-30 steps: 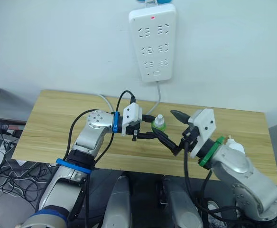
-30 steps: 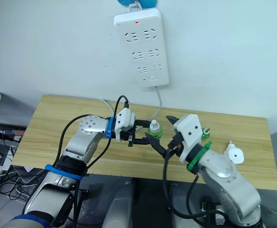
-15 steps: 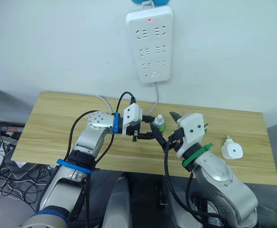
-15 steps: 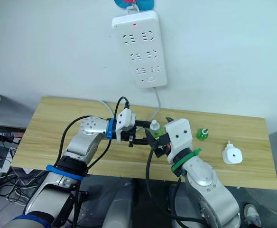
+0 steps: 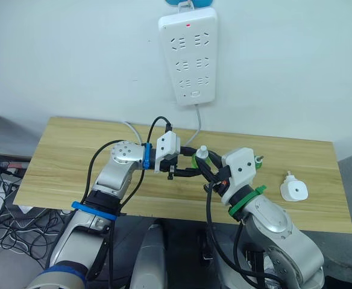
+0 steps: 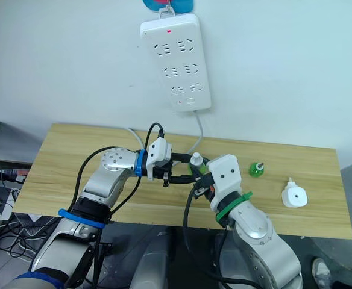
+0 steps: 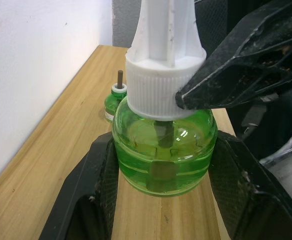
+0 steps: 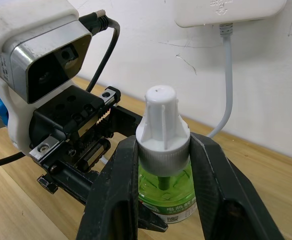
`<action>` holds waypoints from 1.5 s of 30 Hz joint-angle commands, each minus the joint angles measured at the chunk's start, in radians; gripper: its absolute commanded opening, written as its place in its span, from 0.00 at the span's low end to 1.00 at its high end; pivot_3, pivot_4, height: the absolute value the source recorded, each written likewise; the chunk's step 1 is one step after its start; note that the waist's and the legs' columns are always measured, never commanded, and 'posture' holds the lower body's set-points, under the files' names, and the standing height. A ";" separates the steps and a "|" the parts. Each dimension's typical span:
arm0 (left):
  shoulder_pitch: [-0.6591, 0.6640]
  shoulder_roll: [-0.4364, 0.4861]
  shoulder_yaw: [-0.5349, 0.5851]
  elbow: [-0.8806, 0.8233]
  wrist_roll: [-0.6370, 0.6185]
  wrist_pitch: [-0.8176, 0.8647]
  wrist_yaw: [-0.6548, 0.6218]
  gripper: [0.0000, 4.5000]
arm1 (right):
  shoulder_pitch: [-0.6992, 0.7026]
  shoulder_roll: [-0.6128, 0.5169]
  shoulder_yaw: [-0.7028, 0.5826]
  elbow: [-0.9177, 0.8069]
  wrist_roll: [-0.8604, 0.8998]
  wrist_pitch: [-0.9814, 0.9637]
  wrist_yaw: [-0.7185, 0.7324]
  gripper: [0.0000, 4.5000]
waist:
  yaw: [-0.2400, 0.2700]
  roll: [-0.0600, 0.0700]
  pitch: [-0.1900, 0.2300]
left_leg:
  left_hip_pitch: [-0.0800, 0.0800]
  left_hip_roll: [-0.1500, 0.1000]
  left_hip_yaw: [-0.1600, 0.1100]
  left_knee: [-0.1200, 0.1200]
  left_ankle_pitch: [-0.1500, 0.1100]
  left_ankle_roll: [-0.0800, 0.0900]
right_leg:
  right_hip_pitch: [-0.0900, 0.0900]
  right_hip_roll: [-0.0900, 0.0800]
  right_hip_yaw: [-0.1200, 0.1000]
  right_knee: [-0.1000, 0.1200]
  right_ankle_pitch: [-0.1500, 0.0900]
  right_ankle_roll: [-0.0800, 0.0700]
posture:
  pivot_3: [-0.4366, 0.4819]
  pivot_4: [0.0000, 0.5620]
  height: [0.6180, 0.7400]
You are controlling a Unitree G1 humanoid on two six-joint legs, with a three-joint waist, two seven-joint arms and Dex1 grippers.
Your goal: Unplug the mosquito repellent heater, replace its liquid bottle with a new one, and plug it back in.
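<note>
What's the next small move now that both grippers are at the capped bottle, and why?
Probably twist the white cap off with the right gripper while the left gripper holds the new bottle by its green body. The right fingers flank the cap's ribbed skirt, and the heater and old capless bottle lie apart on the table.

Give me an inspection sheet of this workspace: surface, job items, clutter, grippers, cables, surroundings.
Surface: wooden table.
Job's things: capped new bottle held above the table between both grippers; capless liquid bottle upright on the table; mosquito repellent heater unplugged, lying on the table's right part.
Clutter: nothing seen.
Grippers: left gripper clamps the bottle's body; right gripper closes on its white cap.
Cables: power strip cord drops onto the table's back part.
Surroundings: power strip on the white wall, red light on.
</note>
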 commanded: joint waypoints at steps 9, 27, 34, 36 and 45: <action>0.033 0.065 -0.048 -0.070 -0.042 -0.078 -0.274 0.49 | -0.264 -0.351 -0.184 0.254 0.360 -0.168 0.771 0.23 | 0.001 0.000 0.000 | 0.000 0.000 0.001 0.001 -0.001 0.002 | 0.001 0.000 0.000 0.000 0.000 0.000 | 0.50 0.63 1.00; 0.041 0.056 -0.028 -0.098 -0.027 -0.062 -0.210 0.49 | -0.265 -0.508 -0.357 0.301 0.461 -0.102 0.922 0.93 | 0.022 0.000 0.000 | -0.002 0.000 -0.007 0.002 0.000 0.001 | 0.002 -0.001 -0.013 0.000 0.001 -0.001 | 0.52 0.61 1.00; 0.032 0.010 0.001 -0.090 -0.029 0.006 -0.077 0.49 | -0.029 -0.324 -0.336 -0.070 0.377 -0.001 0.417 1.00 | 0.022 0.000 0.000 | -0.004 0.000 -0.009 0.002 0.000 0.001 | 0.002 -0.001 -0.017 0.002 0.001 -0.001 | 0.51 0.59 1.00; 0.037 0.003 0.002 -0.107 -0.031 0.023 -0.056 0.49 | -0.007 -0.254 -0.270 -0.110 0.310 0.009 0.289 1.00 | 0.019 0.000 -0.002 | -0.004 0.000 -0.009 0.002 0.001 0.000 | 0.002 -0.001 -0.017 0.002 0.001 -0.001 | 0.50 0.58 1.00; 0.013 -0.024 0.005 -0.129 -0.049 0.110 -0.005 0.49 | 0.010 -0.112 -0.048 -0.085 0.111 -0.007 0.062 1.00 | 0.013 0.001 -0.010 | -0.004 0.000 -0.011 0.001 0.004 -0.003 | 0.001 -0.001 -0.017 0.001 0.001 -0.001 | 0.49 0.57 1.00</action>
